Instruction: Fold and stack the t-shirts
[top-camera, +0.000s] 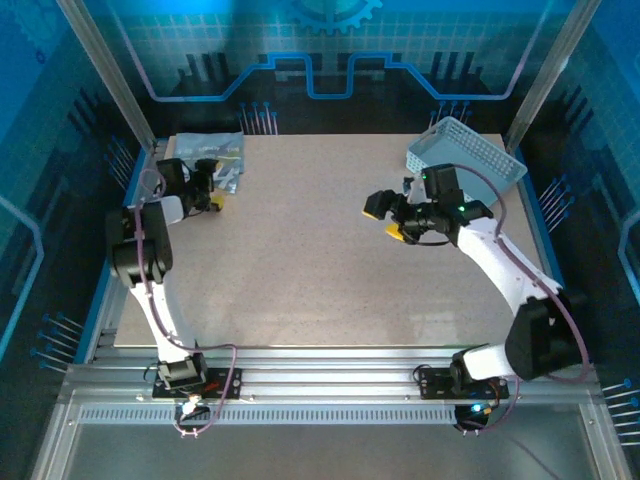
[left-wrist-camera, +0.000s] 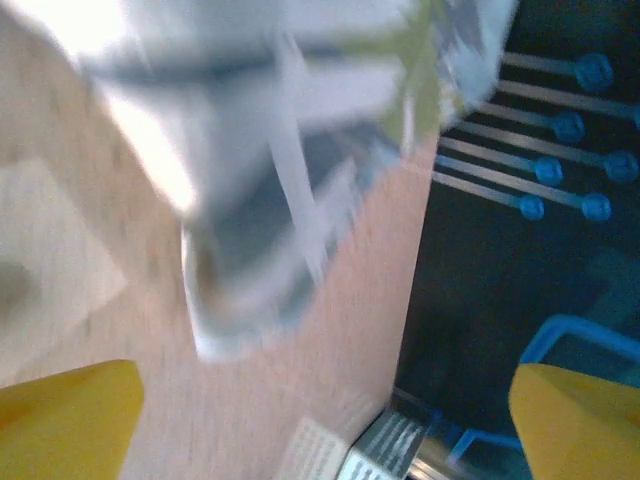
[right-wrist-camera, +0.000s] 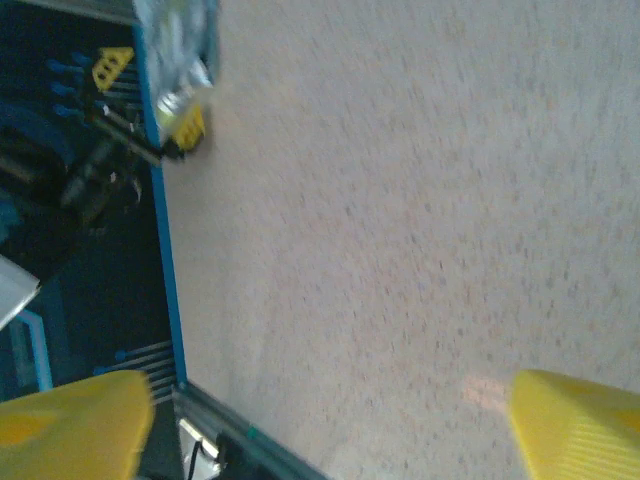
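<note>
Speckled desk (top-camera: 320, 270): folded shirt (top-camera: 212, 150) is parked at far-left corner, probably as stack base. Left tool (top-camera: 212, 187) is held wide open beside it, nothing gripped. Right tool (top-camera: 385, 220) is spread wide, empty, near basket (top-camera: 470, 155).

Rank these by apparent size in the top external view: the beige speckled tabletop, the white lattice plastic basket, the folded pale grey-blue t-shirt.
1. Beige speckled tabletop, by far the largest.
2. White lattice plastic basket.
3. Folded pale grey-blue t-shirt, smaller, though the left gripper covers its near edge.
</note>
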